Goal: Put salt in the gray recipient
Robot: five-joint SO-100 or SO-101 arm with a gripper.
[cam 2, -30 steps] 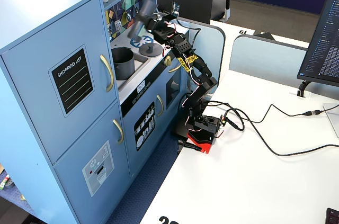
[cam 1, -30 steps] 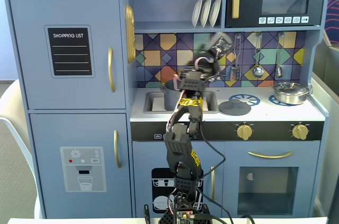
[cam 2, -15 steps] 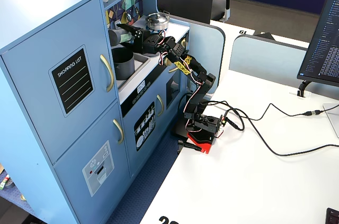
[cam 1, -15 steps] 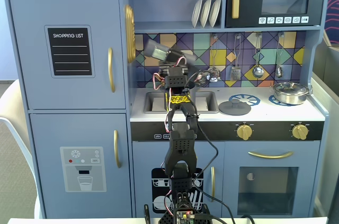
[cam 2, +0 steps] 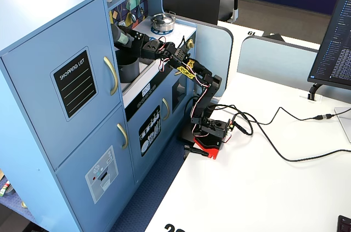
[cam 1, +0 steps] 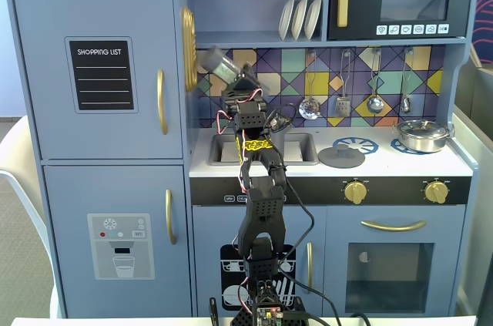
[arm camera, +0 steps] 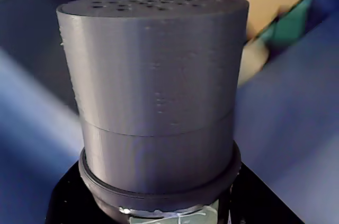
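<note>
My gripper (cam 1: 236,81) is shut on the salt shaker (cam 1: 219,63), a gray cylinder with a pale green label. I hold it tilted, cap up and to the left, high in front of the tiled backsplash. In the wrist view the shaker (arm camera: 153,86) fills the frame, its holed cap away from the camera, between my gripper's (arm camera: 159,211) black fingers (arm camera: 66,203). In the side fixed view the shaker (cam 2: 122,35) lies nearly level just above the dark-gray pot (cam 2: 127,67), which stands in the sink area. The gripper (cam 2: 136,40) is right of it. In the front fixed view my arm hides the pot.
A flat gray lid (cam 1: 344,158) lies on the counter right of the sink (cam 1: 223,149). A shiny steel pan (cam 1: 422,135) sits on the right burner. Utensils (cam 1: 310,106) hang on the backsplash. The shelf (cam 1: 254,39) with plates is just above. The tall cabinet (cam 1: 100,72) stands to the left.
</note>
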